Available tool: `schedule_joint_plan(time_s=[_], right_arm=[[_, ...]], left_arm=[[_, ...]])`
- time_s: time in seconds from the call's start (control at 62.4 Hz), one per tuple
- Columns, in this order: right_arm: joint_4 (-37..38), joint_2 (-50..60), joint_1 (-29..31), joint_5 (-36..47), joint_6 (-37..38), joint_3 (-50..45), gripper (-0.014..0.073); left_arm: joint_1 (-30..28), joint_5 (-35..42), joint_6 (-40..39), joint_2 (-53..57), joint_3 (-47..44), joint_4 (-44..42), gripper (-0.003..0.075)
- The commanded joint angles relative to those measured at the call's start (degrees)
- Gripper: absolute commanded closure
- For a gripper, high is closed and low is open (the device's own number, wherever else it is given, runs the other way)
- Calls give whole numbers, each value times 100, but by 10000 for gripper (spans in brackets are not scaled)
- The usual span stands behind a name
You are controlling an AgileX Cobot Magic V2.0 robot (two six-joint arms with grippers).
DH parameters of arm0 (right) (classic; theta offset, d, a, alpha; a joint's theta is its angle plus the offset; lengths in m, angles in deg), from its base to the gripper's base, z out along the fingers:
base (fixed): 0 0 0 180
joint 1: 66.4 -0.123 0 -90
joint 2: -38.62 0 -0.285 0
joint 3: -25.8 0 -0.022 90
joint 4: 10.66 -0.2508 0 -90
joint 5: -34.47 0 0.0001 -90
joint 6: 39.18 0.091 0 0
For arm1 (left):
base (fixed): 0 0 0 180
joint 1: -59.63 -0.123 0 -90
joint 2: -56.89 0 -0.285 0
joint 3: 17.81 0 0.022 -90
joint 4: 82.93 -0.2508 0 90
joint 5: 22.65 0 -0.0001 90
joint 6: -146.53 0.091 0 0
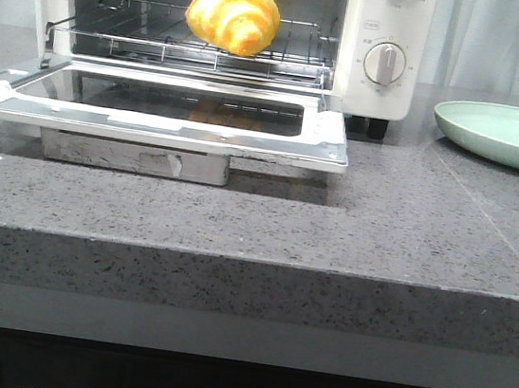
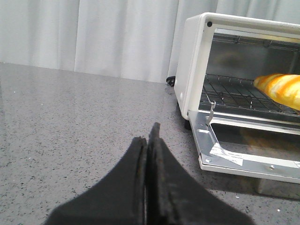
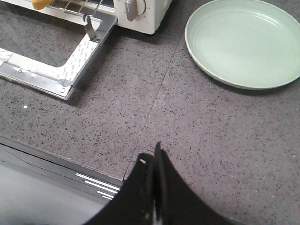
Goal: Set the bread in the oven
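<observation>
The bread [image 1: 234,17], a glossy golden roll with orange-brown stripes, lies on the wire rack [image 1: 193,47] inside the white oven [image 1: 385,38]. The oven's glass door [image 1: 165,110] hangs open and lies flat toward me. The bread also shows in the left wrist view [image 2: 281,89] and, as a small corner, in the right wrist view [image 3: 41,3]. My left gripper [image 2: 147,136] is shut and empty over the counter, left of the oven. My right gripper [image 3: 151,157] is shut and empty at the counter's front edge. Neither gripper shows in the front view.
A pale green round plate [image 1: 507,134] sits empty on the grey speckled counter [image 1: 379,229] right of the oven; it also shows in the right wrist view [image 3: 243,42]. Round dials [image 1: 385,62] are on the oven's right side. White curtains hang behind.
</observation>
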Motion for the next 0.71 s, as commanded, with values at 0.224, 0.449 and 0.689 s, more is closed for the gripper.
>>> schedule_joint_plan(time_s=[0.224, 0.449, 0.689], right_arm=[[117, 18, 38, 328, -59, 126, 662], [117, 18, 38, 328, -59, 126, 662], [117, 18, 38, 328, -59, 126, 662]], left_arm=[[15, 443, -77, 122, -136, -109, 738], [15, 351, -173, 122, -136, -352, 738], [15, 63, -173, 122, -136, -352, 738]])
